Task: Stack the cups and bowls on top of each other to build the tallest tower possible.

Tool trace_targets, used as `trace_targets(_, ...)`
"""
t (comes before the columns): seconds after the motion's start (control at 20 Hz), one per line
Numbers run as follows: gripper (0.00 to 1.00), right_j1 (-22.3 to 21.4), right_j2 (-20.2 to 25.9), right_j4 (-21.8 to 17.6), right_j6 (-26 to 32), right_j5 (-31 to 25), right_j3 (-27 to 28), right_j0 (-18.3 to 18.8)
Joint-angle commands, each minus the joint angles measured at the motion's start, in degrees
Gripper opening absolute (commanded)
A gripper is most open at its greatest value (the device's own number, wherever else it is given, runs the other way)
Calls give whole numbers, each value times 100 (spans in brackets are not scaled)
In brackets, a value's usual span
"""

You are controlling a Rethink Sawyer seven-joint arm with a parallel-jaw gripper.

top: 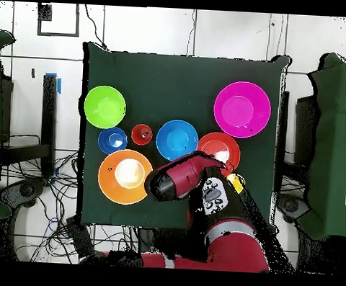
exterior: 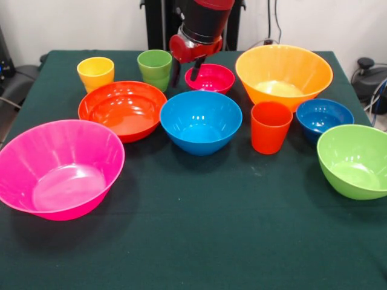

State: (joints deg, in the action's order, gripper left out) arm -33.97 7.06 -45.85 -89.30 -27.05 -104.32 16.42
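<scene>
My gripper hangs open at the far side of the table, its two dark fingers between the light green cup and the small magenta bowl, holding nothing. The yellow cup stands left of the green one. In front lie the red-orange bowl, the medium blue bowl, the orange-red cup and the small dark blue bowl. The large pink bowl stands alone and empty at the near left. The yellow-orange bowl and lime green bowl are at the right.
Everything rests separately on a dark green cloth-covered table. In the overhead view the red arm covers the magenta bowl and the green cup; only part of the yellow cup shows. Cables and equipment surround the table.
</scene>
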Motion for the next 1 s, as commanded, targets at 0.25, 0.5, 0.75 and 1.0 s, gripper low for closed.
trace_targets(0.25,100,414,1294,354,222,468,-624,1209)
trace_targets(0.5,100,493,1419,302,51,550,-709,1373)
trace_targets(0.75,100,534,1420,185,-111,738,-755,1400)
trace_targets(1.0,100,495,1378,195,-280,872,-877,1331)
